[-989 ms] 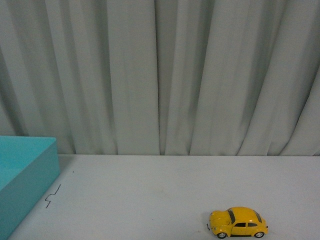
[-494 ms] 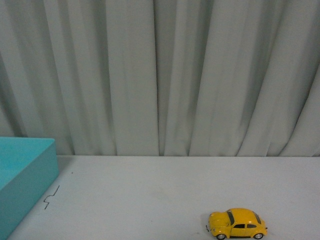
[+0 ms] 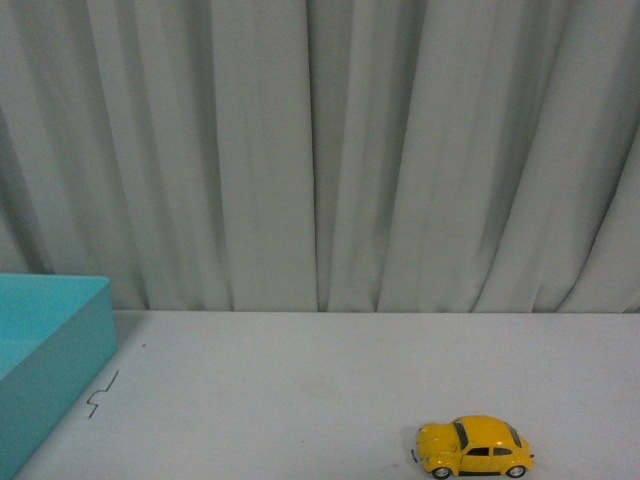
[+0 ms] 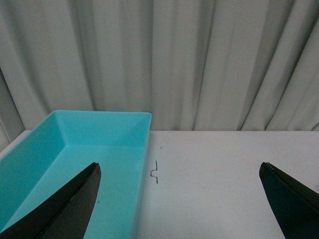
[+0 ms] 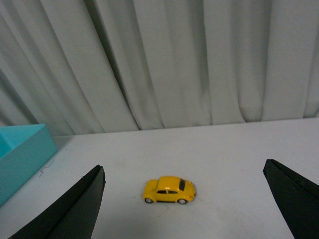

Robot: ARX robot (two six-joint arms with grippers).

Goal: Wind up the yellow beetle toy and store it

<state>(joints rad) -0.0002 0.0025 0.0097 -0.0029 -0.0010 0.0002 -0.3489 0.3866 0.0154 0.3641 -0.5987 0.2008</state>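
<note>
- One yellow beetle toy, glossy and round-backed, with dark windows and black wheels with silver hubs.
- Upright on all its wheels on the table, near the front edge and right of centre, nose toward the robot's left.
- Seen from the right wrist, low between two dark tapering fingers, touched by neither.
- Right gripper spread wide, jaws gaping, nothing held.
- Left gripper likewise spread wide and holding nothing, with one matte black finger showing in front of the bin in its wrist view.
- Smooth, matte white tabletop, with a thin dark zigzag mark just beside the bin.
- Teal bin, rectangular and plastic-looking, with smooth straight walls and crisp corners.
- Placed at the table's left side, well apart from the toy, with only bare teal floor and walls on show inside.
- Behind it all, a pale grey curtain in soft vertical folds, down to the table's back edge.
</note>
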